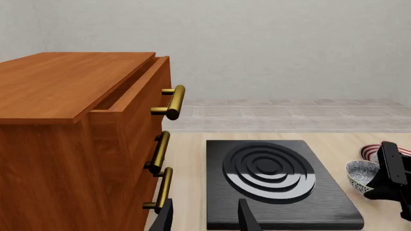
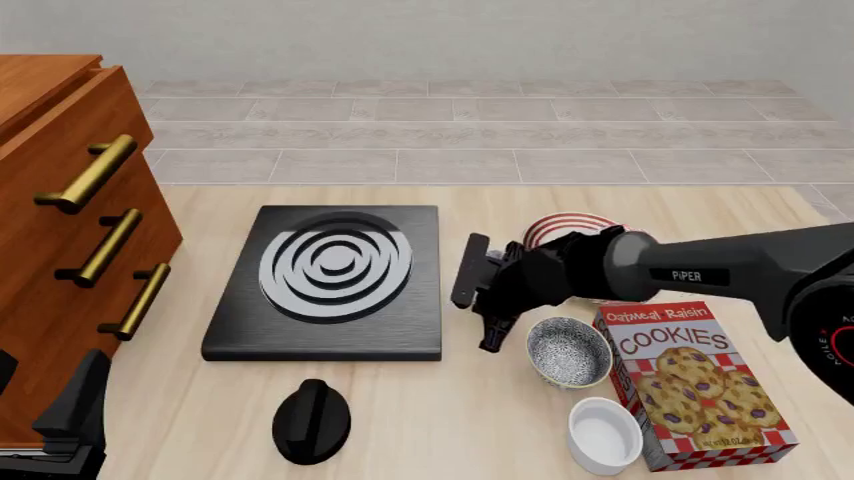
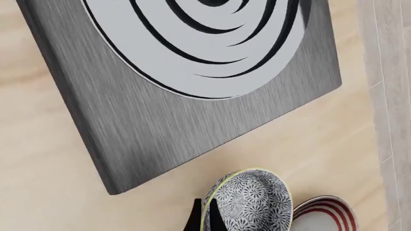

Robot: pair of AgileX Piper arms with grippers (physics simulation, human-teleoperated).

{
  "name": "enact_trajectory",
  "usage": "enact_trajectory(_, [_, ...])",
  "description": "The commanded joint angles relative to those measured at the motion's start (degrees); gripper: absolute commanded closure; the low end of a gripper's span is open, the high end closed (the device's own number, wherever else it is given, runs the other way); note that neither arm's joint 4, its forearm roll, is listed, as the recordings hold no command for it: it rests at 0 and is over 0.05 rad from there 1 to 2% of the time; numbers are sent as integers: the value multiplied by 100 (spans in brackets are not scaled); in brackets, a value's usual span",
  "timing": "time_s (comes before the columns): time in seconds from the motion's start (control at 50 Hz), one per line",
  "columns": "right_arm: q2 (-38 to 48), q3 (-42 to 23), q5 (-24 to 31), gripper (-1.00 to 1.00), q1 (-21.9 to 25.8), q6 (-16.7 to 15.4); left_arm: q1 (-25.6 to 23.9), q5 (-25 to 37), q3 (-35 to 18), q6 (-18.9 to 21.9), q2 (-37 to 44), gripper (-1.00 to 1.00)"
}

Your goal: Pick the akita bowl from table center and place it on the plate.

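Note:
The akita bowl [image 3: 251, 204] is a small speckled grey bowl just off the black stove's right edge. It also shows in the left wrist view as the akita bowl [image 1: 361, 174]. In the front view my right arm hides it. My right gripper [image 3: 205, 220] has its fingers close together across the bowl's rim, shut on it, and appears as the right gripper [image 2: 485, 303] and the right gripper [image 1: 385, 179]. I cannot tell whether the bowl is off the table. The red-striped plate [image 2: 567, 226], [image 3: 326, 215], [image 1: 371, 151] lies just beyond it. My left gripper [image 1: 205, 219] stands open and empty at the front left.
A black stove plate [image 2: 334, 280] lies mid-table. A wooden drawer cabinet [image 2: 67, 200] with brass handles fills the left. Another speckled bowl [image 2: 570, 350], a white bowl [image 2: 603, 435] and a cookie box [image 2: 687, 385] sit front right. A black knob-shaped object [image 2: 311, 420] lies in front of the stove.

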Motion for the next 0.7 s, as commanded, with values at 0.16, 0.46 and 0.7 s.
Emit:
enact_trajectory(0.16, [-552,-187,189,100,-118,-193,-1,0,0,1,1,-100])
enact_trajectory(0.46, [-793,-428,594,100,-78,44,-1,0,0,-1,2,-100])
enact_trajectory(0.7, [-996,-242,299,100,-537,328,0,0,0,0,1,-100])
